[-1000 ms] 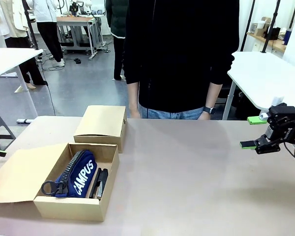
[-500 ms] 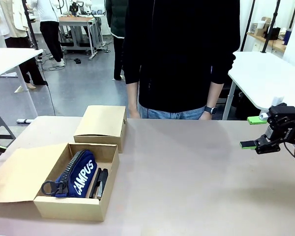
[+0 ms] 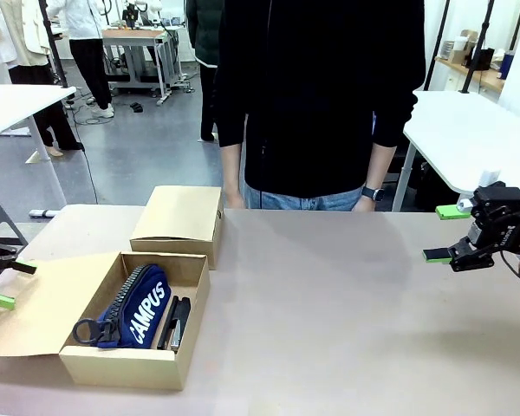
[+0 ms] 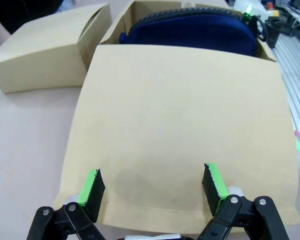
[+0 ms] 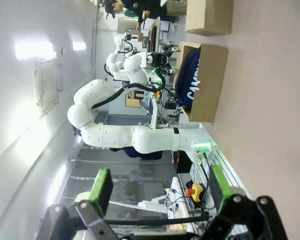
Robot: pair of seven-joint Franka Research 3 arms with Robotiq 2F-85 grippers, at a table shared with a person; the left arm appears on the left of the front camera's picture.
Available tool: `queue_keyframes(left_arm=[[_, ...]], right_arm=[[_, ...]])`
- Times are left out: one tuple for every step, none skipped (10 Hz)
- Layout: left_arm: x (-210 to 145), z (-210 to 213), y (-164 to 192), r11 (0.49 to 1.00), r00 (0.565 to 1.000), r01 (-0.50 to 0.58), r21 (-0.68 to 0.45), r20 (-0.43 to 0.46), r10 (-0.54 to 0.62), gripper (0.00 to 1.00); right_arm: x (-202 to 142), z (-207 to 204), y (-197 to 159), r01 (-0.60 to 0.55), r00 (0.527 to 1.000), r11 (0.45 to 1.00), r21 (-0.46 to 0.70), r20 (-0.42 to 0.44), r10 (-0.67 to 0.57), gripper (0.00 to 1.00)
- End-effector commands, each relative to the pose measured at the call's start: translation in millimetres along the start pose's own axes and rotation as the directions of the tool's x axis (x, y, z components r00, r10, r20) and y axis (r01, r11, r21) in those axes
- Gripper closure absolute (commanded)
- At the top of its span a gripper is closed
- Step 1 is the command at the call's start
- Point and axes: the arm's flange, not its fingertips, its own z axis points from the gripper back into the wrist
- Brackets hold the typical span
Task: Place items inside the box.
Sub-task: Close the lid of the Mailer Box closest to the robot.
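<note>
The open cardboard box (image 3: 113, 364) stands at the table's near left, its lid flap (image 3: 30, 312) folded out to the left. Inside lie a navy pouch (image 3: 145, 309) lettered "CAMPUS" and a black stapler (image 3: 178, 323) against the right wall. My left gripper (image 3: 14, 284) hovers open over the flap's outer edge, holding nothing. In the left wrist view the left gripper (image 4: 152, 186) stands over the flap (image 4: 180, 125), with the navy pouch (image 4: 190, 31) beyond. My right gripper (image 3: 445, 232) is open and empty above the table's right side. The right wrist view shows the right gripper (image 5: 162, 192) open, with the box (image 5: 209, 82) far off.
A closed cardboard box (image 3: 180, 221) sits just behind the open one. A person in a black top (image 3: 316, 95) stands at the far edge, hands down by the table. The tabletop (image 3: 329, 303) is bare from the middle to the right.
My left gripper has come in from the left edge and now shows above the box's flap. The right gripper, the box and its contents have not moved.
</note>
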Motion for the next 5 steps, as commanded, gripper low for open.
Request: queue_keyframes(left_arm=[[-36,-1,-10,0.999,0.997,0.036,-0.032,0.066,-0.033,0.00],[-35,2,-8,0.999,0.994,0.040,-0.017,0.104,-0.038,0.00],[-33,5,-8,0.999,0.987,0.045,-0.016,0.152,-0.042,0.00],[-28,9,-10,0.997,0.972,0.071,-0.009,0.226,-0.067,0.00],[-23,10,-13,0.996,0.949,0.089,-0.023,0.306,-0.078,0.00]], right_arm=[[1,0,5,0.021,1.000,1.000,-0.007,0.017,-0.020,0.00],[1,0,5,0.021,1.000,1.000,-0.007,0.017,-0.020,0.00],[1,0,5,0.021,1.000,1.000,-0.007,0.017,-0.020,0.00],[1,0,5,0.021,1.000,1.000,-0.007,0.017,-0.020,0.00],[1,0,5,0.021,1.000,1.000,-0.007,0.017,-0.020,0.00]])
